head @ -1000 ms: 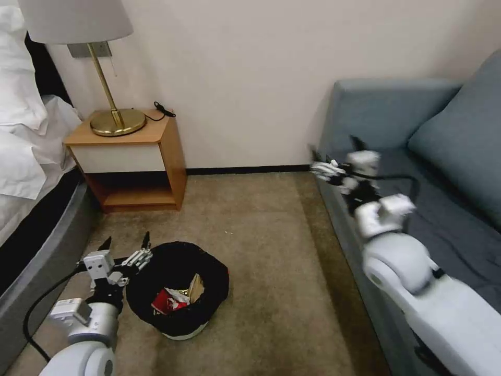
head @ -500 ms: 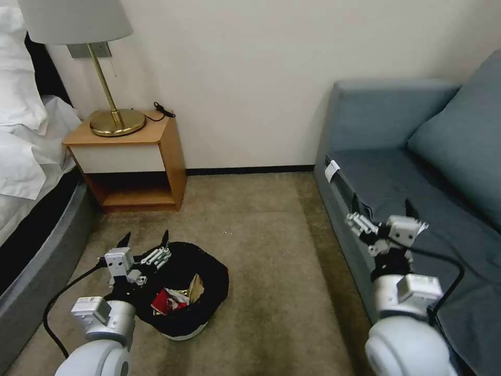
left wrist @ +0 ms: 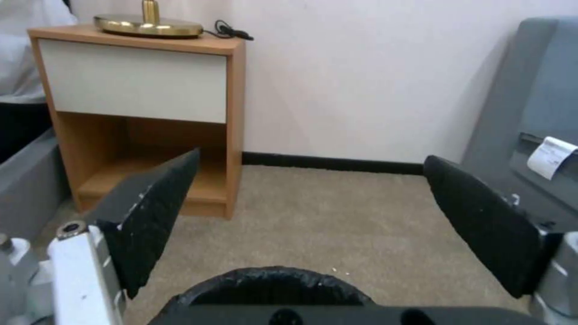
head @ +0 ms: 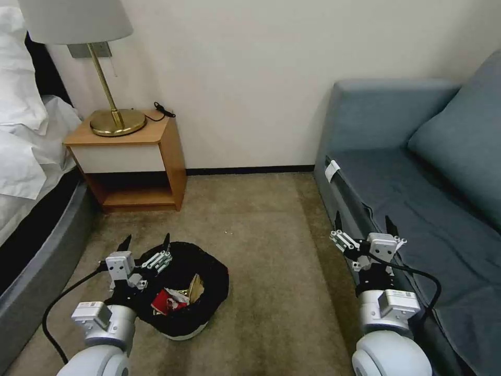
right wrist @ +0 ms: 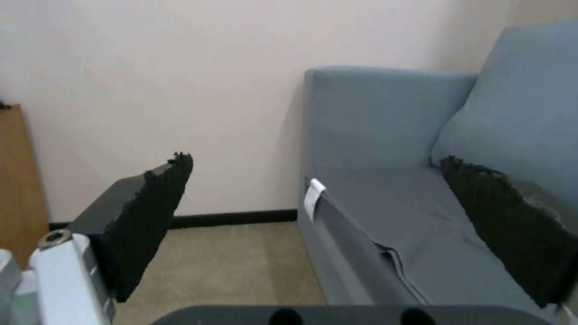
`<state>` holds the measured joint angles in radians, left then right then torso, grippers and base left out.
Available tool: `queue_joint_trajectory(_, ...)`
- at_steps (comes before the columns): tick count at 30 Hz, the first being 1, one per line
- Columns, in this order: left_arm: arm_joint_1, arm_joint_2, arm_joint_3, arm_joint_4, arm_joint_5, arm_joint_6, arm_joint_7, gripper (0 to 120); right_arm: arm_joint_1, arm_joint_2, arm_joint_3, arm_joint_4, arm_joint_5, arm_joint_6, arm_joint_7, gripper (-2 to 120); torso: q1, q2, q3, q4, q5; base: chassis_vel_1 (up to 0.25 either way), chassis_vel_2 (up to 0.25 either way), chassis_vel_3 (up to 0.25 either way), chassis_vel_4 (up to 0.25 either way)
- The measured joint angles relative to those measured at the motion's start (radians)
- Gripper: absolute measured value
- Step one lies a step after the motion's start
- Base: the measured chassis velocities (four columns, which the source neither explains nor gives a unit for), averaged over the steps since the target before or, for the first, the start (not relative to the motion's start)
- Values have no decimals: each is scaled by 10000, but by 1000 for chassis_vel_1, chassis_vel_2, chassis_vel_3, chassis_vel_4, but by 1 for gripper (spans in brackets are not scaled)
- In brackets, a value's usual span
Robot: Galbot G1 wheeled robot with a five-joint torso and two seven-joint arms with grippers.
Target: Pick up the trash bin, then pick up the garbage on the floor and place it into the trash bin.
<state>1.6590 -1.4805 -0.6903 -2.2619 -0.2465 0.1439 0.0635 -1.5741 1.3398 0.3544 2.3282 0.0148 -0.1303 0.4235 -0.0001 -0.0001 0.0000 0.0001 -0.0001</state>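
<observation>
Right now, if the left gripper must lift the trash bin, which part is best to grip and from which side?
Probably the upper rim of the trash bin on the near-left side, coming from above. The bin stands upright on the carpet with its round mouth open, and the bag-covered rim is thin enough to pinch. The left gripper, open, hovers just over that edge. The garbage lies lower inside, clear of the rim.

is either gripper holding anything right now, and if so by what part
Nothing is held. The left gripper is open, above the near rim of the trash bin. The right gripper is open by the sofa edge.
</observation>
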Motion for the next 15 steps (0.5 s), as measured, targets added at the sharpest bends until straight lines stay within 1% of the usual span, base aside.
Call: queue_joint_trajectory(15, 36, -52, 43, 7, 32, 5, -4, 100, -181, 39, -10, -66, -123, 152, -38, 100, 1, 0, 0, 0, 0, 0, 0, 0, 0)
